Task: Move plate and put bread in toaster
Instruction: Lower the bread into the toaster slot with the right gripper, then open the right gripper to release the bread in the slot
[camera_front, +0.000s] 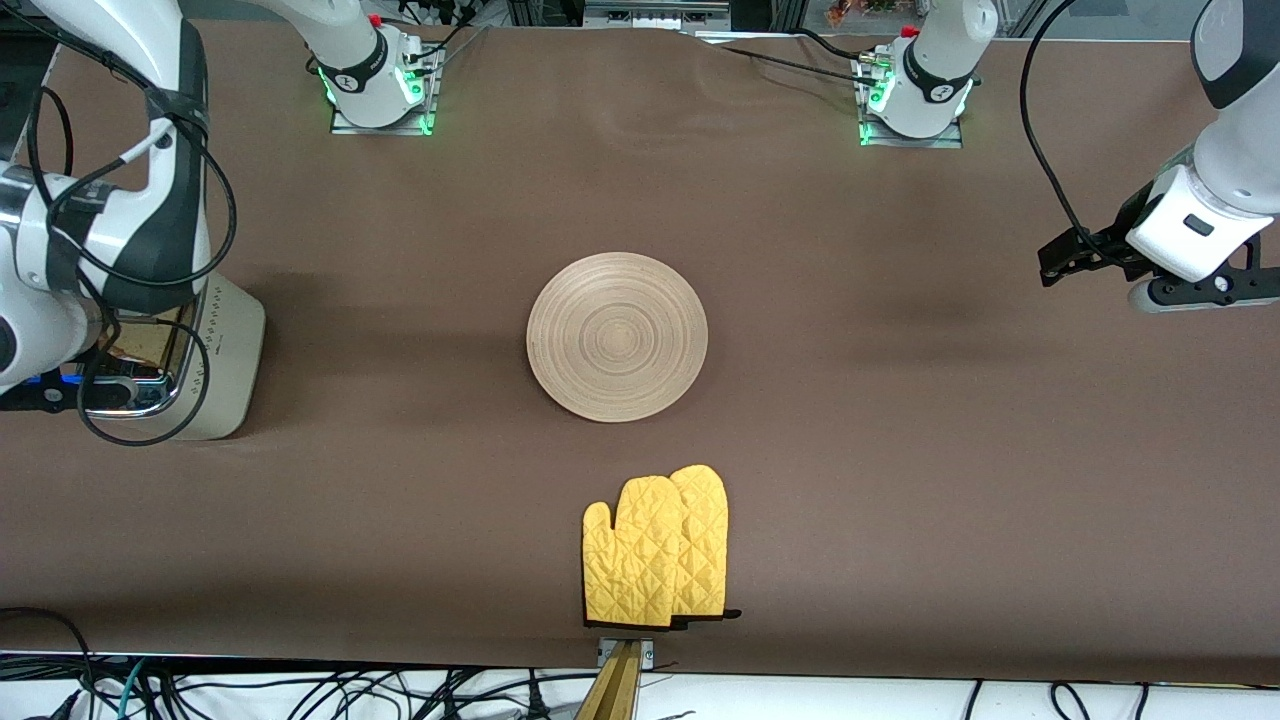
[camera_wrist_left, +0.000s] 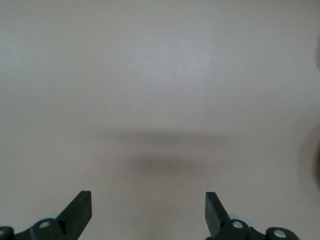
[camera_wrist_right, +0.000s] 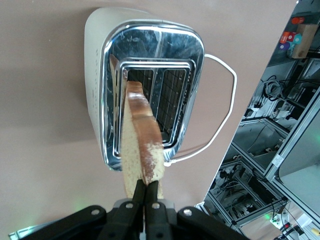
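Fingers of the right gripper (camera_wrist_right: 146, 196) pinch the bread (camera_wrist_right: 140, 141) on edge, upright over the toaster (camera_wrist_right: 150, 85), so it can drop into a slot. The left gripper (camera_wrist_left: 148, 212) waits spread open over bare table; the plate (camera_front: 617, 336) sits mid-table.

A light beige plate (camera_front: 617, 336) is marked with concentric ring grooves. Two yellow oven mitts (camera_front: 657, 548) are quilted in diamonds and edged in black. A cream toaster (camera_wrist_right: 146, 87) is topped with mirror chrome. Pale speckled bread (camera_wrist_right: 140, 141) is edged with brown crust. The table (camera_front: 900, 450) is covered in plain brown.
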